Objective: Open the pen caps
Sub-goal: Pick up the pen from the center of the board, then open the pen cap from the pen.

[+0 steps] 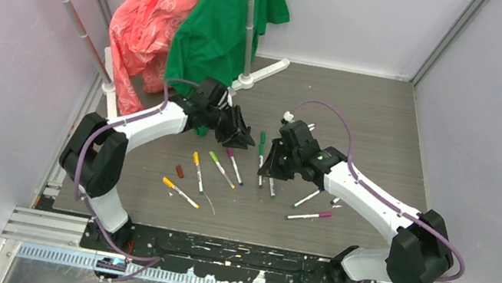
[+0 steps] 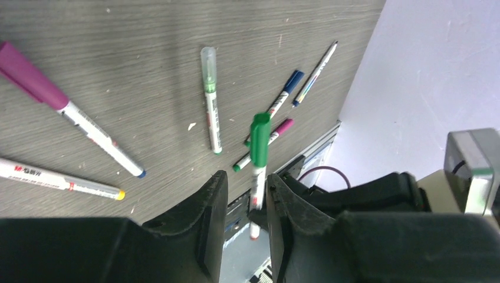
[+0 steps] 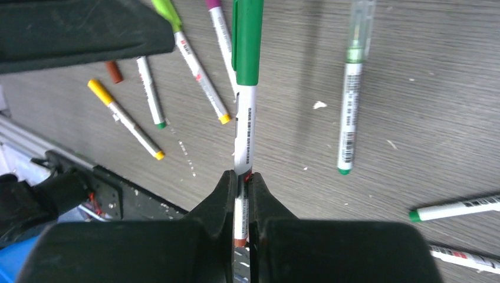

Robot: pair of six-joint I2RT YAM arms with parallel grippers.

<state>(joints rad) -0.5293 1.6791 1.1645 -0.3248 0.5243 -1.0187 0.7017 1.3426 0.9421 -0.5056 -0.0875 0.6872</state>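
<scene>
Right, my right claw (image 3: 242, 180) is pressed tight on the white barrel of a pen (image 3: 244, 130). It pinches the pen near its tail end, and the pen sticks straight out ahead of the fingertips, held up off the table (image 3: 424, 71). Its green cap (image 3: 247, 41) is on, at the end farthest from that claw.

My left claw (image 2: 246, 175) has its jaws part-way spread. From its wrist camera the same pen shows in the gap between the fingers, nearer the one on the right of that view, with the green cap out beyond the tips. I cannot tell whether either finger touches it.

Ahead of the right claw and off to the right of its tips, a clear-capped pen (image 3: 352, 100) lies flat on the table. Off to the left of the tips lie several more pens, among them a yellow-capped pen (image 3: 124, 121). A loose brown cap (image 3: 114, 72) sits just beyond it.
</scene>
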